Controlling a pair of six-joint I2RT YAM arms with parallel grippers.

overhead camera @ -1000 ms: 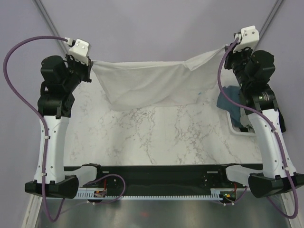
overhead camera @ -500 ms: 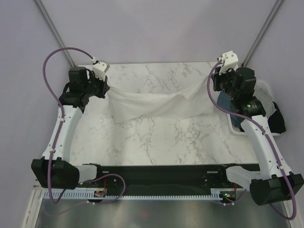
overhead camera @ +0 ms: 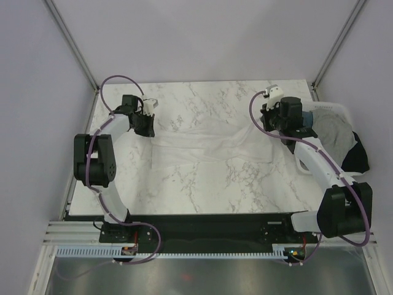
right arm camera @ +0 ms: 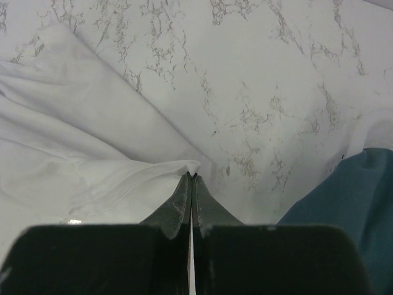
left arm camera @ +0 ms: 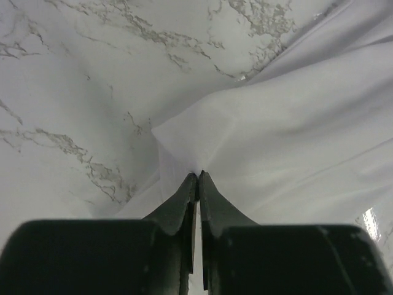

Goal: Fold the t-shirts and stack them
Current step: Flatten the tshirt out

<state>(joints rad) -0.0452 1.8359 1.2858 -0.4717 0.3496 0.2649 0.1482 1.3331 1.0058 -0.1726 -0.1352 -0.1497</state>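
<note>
A white t-shirt [overhead camera: 202, 144] lies spread across the far half of the marble table, wrinkled. My left gripper [overhead camera: 149, 128] is low at the shirt's left corner and is shut on the cloth; the left wrist view shows its jaws pinching a corner of the white t-shirt [left arm camera: 276, 135] at the tips [left arm camera: 198, 177]. My right gripper [overhead camera: 268, 126] is still well above the table at the shirt's right corner, shut on the white t-shirt's hem [right arm camera: 123, 178] at the tips [right arm camera: 192, 177]. Teal-blue [overhead camera: 307, 118], light grey [overhead camera: 334, 132] and black [overhead camera: 359, 157] shirts lie in the bin on the right.
The white plastic bin [overhead camera: 341, 110] stands over the table's right edge by my right arm. A teal-blue shirt edge [right arm camera: 356, 196] shows in the right wrist view. Bare marble [overhead camera: 209, 184] lies in front of the shirt. Frame posts stand at the back corners.
Both grippers have come down and forward with the white t-shirt, from holding it stretched high in the air to laying it on the table.
</note>
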